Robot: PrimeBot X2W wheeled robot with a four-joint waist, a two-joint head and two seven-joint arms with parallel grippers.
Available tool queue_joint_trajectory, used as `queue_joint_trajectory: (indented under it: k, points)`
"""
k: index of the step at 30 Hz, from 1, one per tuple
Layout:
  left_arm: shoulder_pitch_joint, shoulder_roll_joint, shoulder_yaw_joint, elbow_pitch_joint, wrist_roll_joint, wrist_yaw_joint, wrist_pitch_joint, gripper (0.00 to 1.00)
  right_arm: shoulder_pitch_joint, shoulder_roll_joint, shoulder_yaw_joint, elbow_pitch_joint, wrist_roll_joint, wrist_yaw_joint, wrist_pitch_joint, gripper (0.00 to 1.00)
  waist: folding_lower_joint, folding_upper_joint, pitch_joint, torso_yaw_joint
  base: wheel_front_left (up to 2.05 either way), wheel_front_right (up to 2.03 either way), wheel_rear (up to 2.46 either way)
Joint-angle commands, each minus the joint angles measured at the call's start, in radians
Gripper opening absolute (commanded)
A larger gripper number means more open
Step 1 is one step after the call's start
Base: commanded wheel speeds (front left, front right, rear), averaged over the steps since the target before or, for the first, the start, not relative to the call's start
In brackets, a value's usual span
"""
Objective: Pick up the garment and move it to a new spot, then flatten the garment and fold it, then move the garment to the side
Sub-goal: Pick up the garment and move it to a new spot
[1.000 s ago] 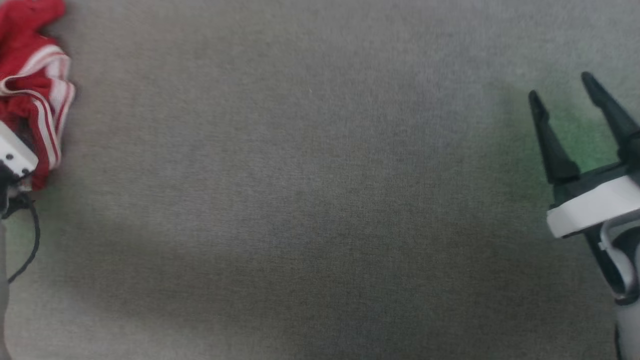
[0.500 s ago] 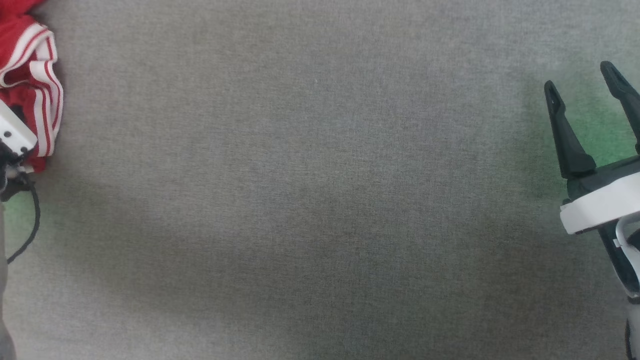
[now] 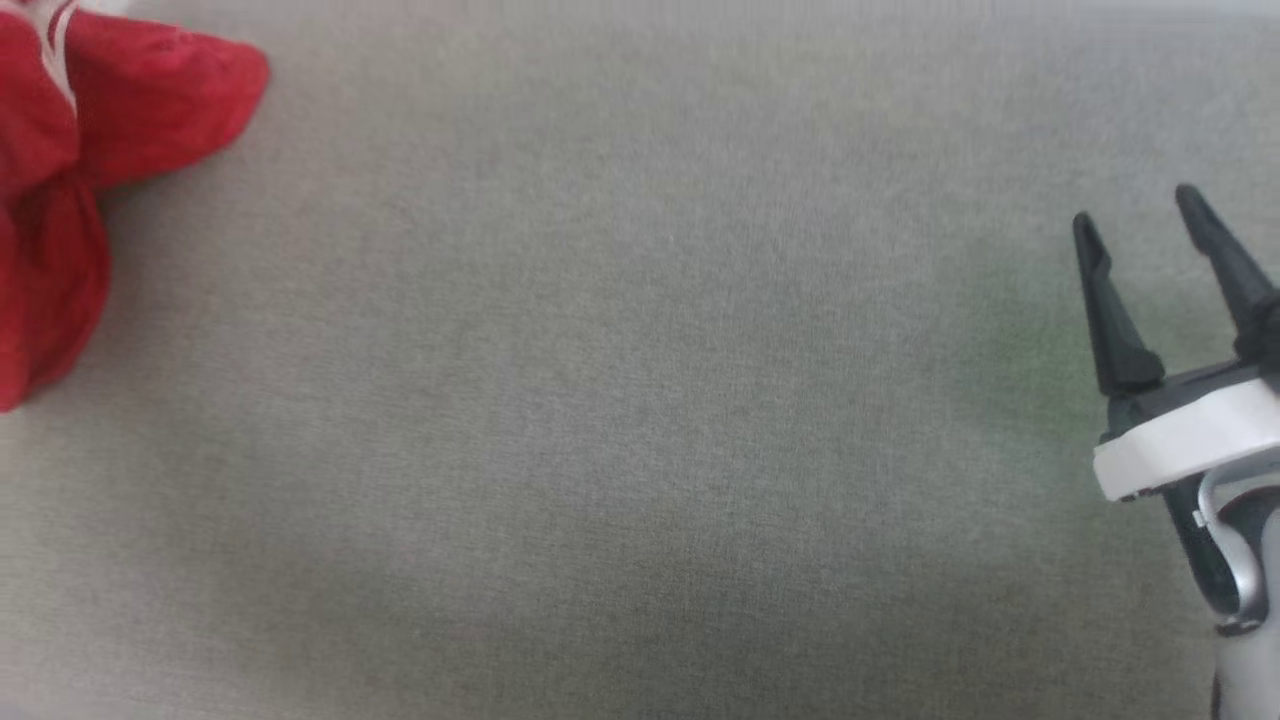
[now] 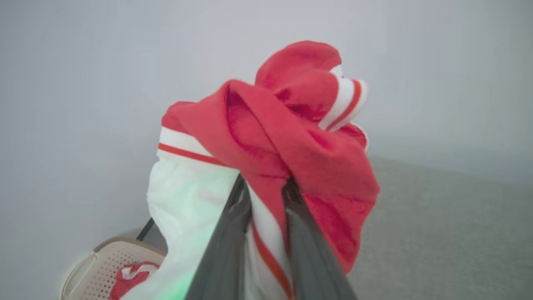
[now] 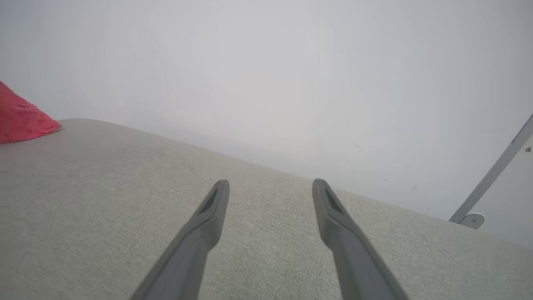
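The garment (image 4: 291,137) is a bunched red shirt with white sleeves and red-and-white striped trim. It hangs up off the surface from my left gripper (image 4: 265,185), whose two dark fingers are shut on a fold of it. In the head view the garment (image 3: 90,150) shows as a red bunch at the upper left edge. My right gripper (image 3: 1137,205) hovers at the right edge, open with nothing between its fingers. The right wrist view shows that same right gripper (image 5: 270,183) above the grey cloth, with a corner of the garment (image 5: 21,121) far to its left.
A grey fabric-covered table (image 3: 640,420) spreads across the head view. Its far edge meets a pale wall in the right wrist view, where a slanted metal leg (image 5: 491,175) stands at the right. A beige perforated basket (image 4: 104,258) holding red cloth sits low on the left.
The garment was a striped heap beside my left wrist at the left edge; now a plain red bunch reaches farther into the head view. The left wrist block has left that view. The right gripper stays open.
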Motion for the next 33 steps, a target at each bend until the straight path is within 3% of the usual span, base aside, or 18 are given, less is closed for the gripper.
queue_joint_trajectory:
  k: [1,13,23,33]
  points:
    - [-0.010,0.014,-0.015,-0.042,0.016,-0.005,-0.003,0.00,0.015,0.011,-0.003,0.010,0.002,-0.002,-0.012,1.00,0.0000,0.0000,-0.062,0.017,0.00,0.00,0.00]
    - [0.092,0.084,-0.043,-0.479,-0.020,0.008,0.153,0.00,0.047,0.062,-0.036,0.033,0.006,-0.001,-0.046,1.00,0.0000,0.0000,-0.168,-0.013,0.00,0.00,0.00]
    - [0.281,0.114,-0.030,-0.939,-0.063,0.115,0.345,0.00,0.055,0.089,-0.080,0.035,-0.001,-0.001,-0.065,1.00,0.0000,0.0000,-0.170,-0.140,0.00,0.00,0.00]
    - [0.410,0.060,-0.113,-1.250,-0.066,0.205,0.493,0.00,0.069,0.119,-0.143,0.053,-0.001,-0.001,-0.103,1.00,0.0000,0.0000,-0.136,-0.305,0.00,0.00,0.00]
